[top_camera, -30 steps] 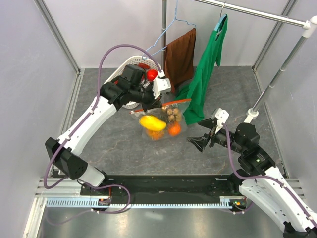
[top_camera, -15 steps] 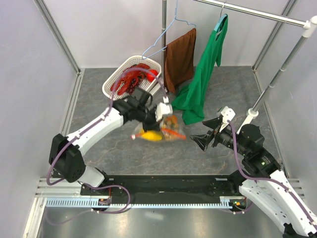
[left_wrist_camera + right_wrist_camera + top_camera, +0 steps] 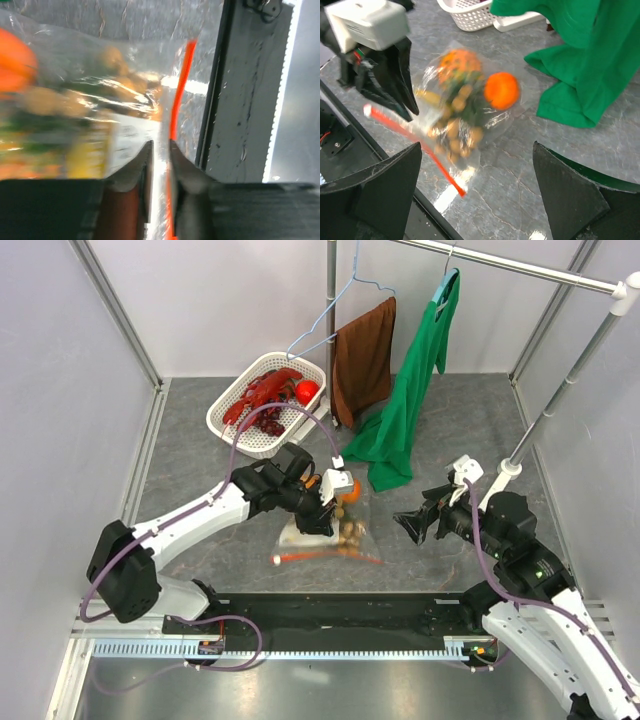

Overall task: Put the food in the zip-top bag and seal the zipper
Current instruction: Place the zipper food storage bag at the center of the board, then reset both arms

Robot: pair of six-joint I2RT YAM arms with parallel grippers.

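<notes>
Clear bag (image 3: pixel 338 525) between arms, food inside. Right wrist view separates orange ball (image 3: pixel 501 90), pineapple (image 3: pixel 458 64), grapes (image 3: pixel 454 134) (top view: pineapple partly hidden). Zipper (image 3: pixel 327 556) runs left-right along bag's near edge. Left gripper (image 3: pixel 159 150) pinches bag beside zipper; left wrist view blurred. Right gripper (image 3: pixel 422 521) agape, empty.

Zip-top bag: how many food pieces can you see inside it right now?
3 clearly, in the zip-top bag: orange ball beside the pineapple, tan grape bunch toward the zipper. A yellow smear may be a fourth; blur hides detail.
</notes>
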